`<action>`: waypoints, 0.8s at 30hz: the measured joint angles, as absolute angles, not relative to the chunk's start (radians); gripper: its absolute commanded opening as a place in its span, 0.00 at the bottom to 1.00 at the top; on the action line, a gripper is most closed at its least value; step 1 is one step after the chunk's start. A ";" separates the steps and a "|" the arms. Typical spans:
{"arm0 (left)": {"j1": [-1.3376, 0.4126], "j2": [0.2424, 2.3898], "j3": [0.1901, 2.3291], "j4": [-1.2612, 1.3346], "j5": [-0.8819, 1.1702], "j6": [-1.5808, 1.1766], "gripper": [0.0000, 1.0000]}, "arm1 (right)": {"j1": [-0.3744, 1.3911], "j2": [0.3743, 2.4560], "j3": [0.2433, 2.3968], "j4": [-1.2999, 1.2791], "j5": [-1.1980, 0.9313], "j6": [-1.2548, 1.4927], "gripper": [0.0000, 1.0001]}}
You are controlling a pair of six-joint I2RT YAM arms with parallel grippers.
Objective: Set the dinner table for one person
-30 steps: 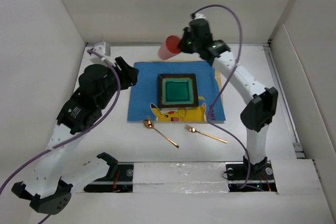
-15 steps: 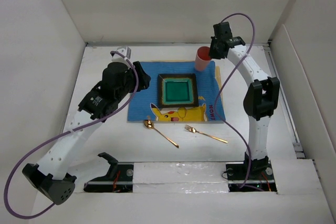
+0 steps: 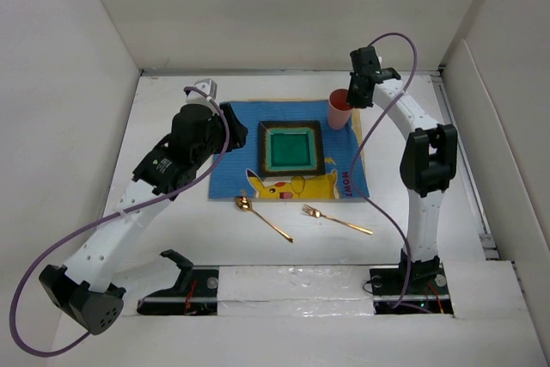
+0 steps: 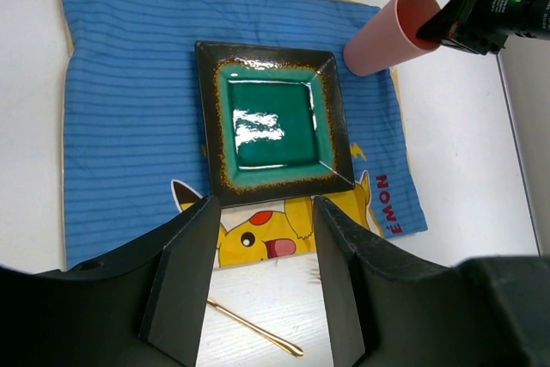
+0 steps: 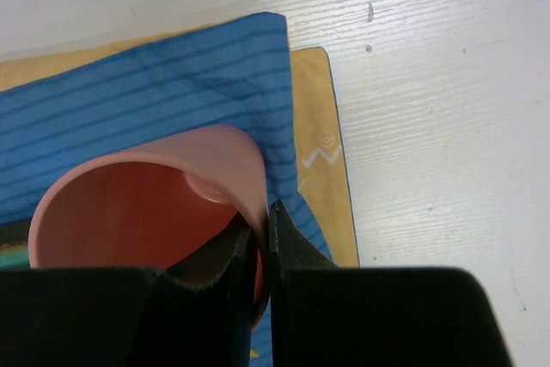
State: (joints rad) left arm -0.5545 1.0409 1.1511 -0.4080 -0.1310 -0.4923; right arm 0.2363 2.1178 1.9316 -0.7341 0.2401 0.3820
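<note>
A pink cup (image 3: 340, 109) stands upright at the far right corner of the blue placemat (image 3: 236, 148) on the white dinner table (image 3: 430, 204). My right gripper (image 3: 356, 96) is shut on the cup's rim (image 5: 249, 186), one finger inside and one outside. A square green plate (image 3: 291, 149) with a dark rim lies mid-placemat. A gold spoon (image 3: 262, 217) and gold fork (image 3: 337, 219) lie on the table in front of the mat. My left gripper (image 4: 262, 285) is open and empty, held above the mat's left side, looking down on the plate (image 4: 277, 118) and cup (image 4: 391, 32).
White walls enclose the table on the left, back and right. A raised white panel (image 3: 494, 152) runs along the right side. Purple cables loop from both arms. The arm bases and a rail sit at the near edge.
My right gripper carried the cup from the air behind the mat rightward and down to the mat's far right corner. My left arm came down and swung toward the mat's left edge.
</note>
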 measured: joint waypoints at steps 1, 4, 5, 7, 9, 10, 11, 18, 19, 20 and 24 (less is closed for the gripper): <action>-0.554 1.041 1.151 -0.407 -0.131 -0.492 0.44 | 0.234 2.118 1.932 -0.734 0.245 0.382 0.00; -0.554 1.040 1.150 -0.407 -0.131 -0.495 0.45 | 0.229 2.118 1.926 -0.734 0.255 0.384 0.17; -0.554 1.040 1.149 -0.406 -0.132 -0.495 0.45 | 0.229 2.118 1.924 -0.733 0.255 0.384 0.26; -0.554 1.040 1.145 -0.407 -0.134 -0.495 0.45 | 0.228 2.118 1.919 -0.734 0.255 0.388 0.34; -0.554 1.040 1.144 -0.408 -0.138 -0.495 0.45 | 0.228 2.118 1.917 -0.734 0.254 0.391 0.44; -0.554 1.040 1.144 -0.407 -0.141 -0.495 0.45 | 0.227 2.117 1.917 -0.734 0.252 0.390 0.47; -0.554 1.040 1.144 -0.408 -0.144 -0.494 0.45 | 0.224 2.117 1.917 -0.735 0.247 0.391 0.51; -0.554 1.041 1.156 -0.422 -0.177 -0.479 0.45 | 0.211 2.034 1.917 -0.766 0.211 0.387 0.63; -0.554 1.043 1.166 -0.429 -0.184 -0.476 0.44 | 0.209 2.005 1.917 -0.770 0.204 0.386 0.63; -0.554 1.045 1.179 -0.434 -0.191 -0.472 0.43 | 0.207 1.971 1.916 -0.774 0.197 0.386 0.64; -0.554 1.052 1.245 -0.442 -0.216 -0.451 0.20 | 0.205 1.784 1.865 -0.749 0.175 0.376 0.22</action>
State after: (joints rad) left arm -0.5545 1.0523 1.2446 -0.4423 -0.2157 -0.4515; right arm 0.2047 1.7840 1.8652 -0.7486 0.1745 0.3759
